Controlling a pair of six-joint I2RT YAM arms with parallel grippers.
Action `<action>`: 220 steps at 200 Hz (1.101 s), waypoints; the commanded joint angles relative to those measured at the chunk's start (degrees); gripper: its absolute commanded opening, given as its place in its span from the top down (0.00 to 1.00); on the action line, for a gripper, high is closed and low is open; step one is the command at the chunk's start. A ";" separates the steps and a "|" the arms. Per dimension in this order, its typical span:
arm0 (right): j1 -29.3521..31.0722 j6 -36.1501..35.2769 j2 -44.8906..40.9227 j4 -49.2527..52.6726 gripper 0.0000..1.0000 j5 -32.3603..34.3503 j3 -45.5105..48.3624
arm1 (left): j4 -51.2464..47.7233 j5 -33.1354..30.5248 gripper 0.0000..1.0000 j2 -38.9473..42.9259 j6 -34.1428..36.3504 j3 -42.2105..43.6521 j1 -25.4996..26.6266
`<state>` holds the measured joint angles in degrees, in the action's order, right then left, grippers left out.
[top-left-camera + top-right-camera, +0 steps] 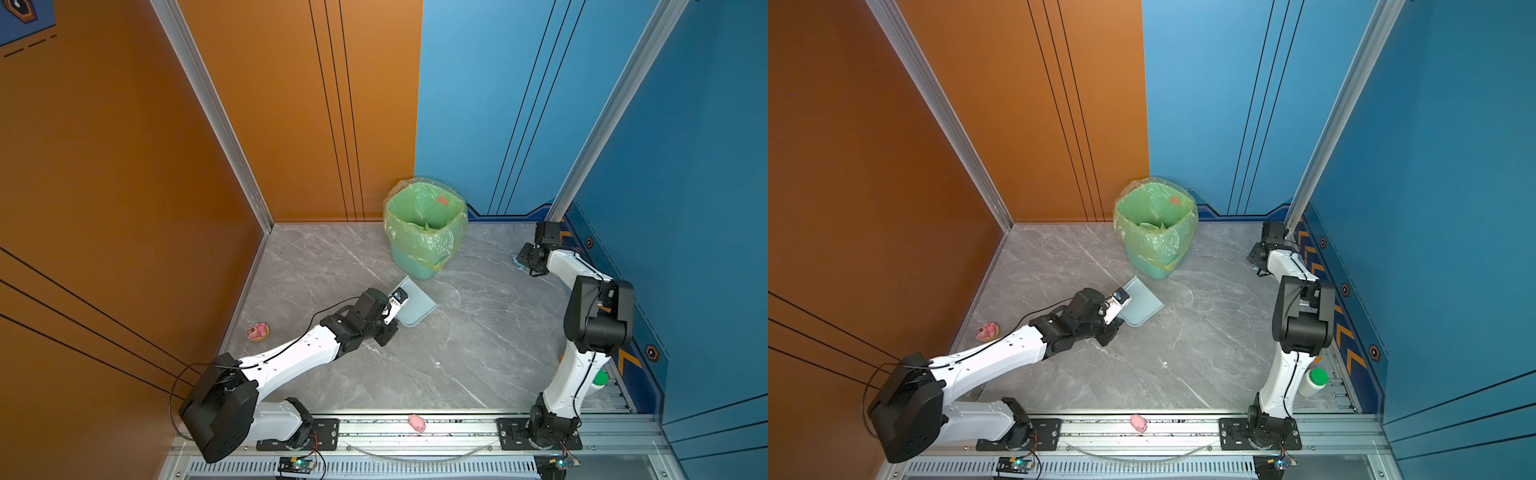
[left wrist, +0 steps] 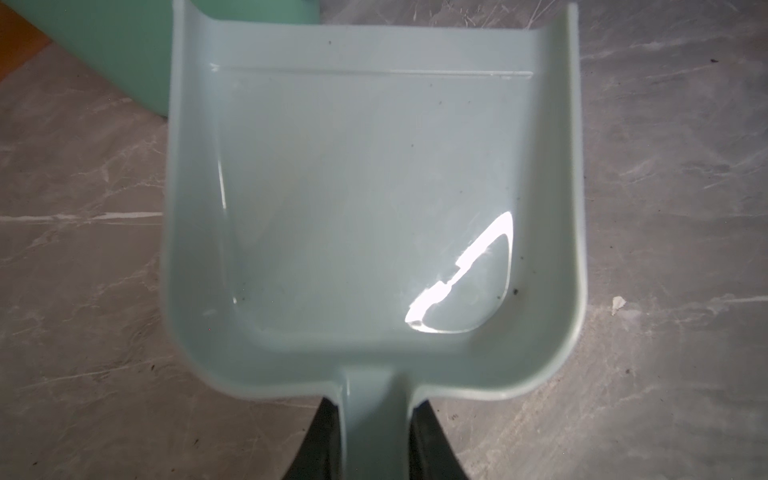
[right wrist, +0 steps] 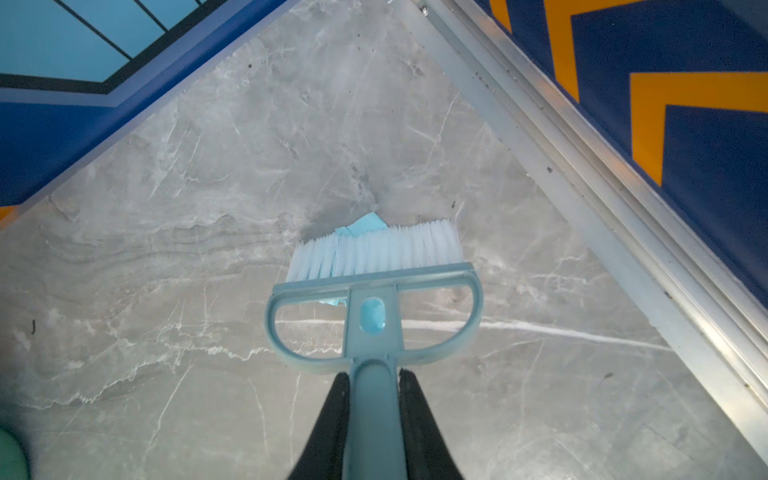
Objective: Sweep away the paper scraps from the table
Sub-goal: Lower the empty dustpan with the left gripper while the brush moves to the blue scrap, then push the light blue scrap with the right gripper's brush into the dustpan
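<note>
A grey, white-veined table [image 1: 457, 353] sits inside a booth with orange and blue walls, with two white and black robot arms mounted on its near rail. The left gripper [image 2: 376, 432] is clamped tight on the handle of a pale blue-green dustpan [image 2: 365, 187]. The pan sits near the middle of the table with nothing in it but a few dark specks, and its open lip points toward the bin. That bin [image 1: 415, 266] stands at the back wall, lined with a yellow-green plastic liner [image 1: 424, 232]. A small orange bit [image 1: 441, 201] shows against the inside of the liner. The right gripper [image 3: 372, 415] is closed around the handle of a light blue hand brush [image 3: 376, 249]. The brush reaches into the far right corner, close to the aluminium edge rail. One bright blue paper scrap [image 3: 365, 224] lies on the table right at the bristles, partly tucked under them, and it also shows through the hole in the brush head. In a top view the same scrap [image 1: 516, 262] peeks out beside the right gripper. A pink pig figurine [image 1: 417, 423] lies on the front rail. Another pink figure [image 1: 258, 331] sits by the left wall, and a white bottle with a green cap [image 1: 1315, 380] stands near the right arm's base.
</note>
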<state>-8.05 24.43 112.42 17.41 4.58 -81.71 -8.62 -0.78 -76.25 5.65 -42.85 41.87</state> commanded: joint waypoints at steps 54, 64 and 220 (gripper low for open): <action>8.25 0.64 -7.59 2.43 1.00 -1.00 13.00 | -1.51 2.98 1.00 -7.86 -0.98 -3.02 0.98; 9.99 0.89 -9.00 2.85 1.00 -0.86 14.26 | -1.25 3.61 1.00 -8.91 -0.91 -3.24 1.14; 37.91 7.98 -21.90 10.21 1.00 -0.62 26.36 | -9.64 3.41 1.00 -20.82 0.18 -11.01 4.64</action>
<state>28.91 31.53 92.23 21.43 5.87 -58.19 -16.23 2.87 -96.16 5.08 -52.29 46.15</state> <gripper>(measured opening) 0.202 0.222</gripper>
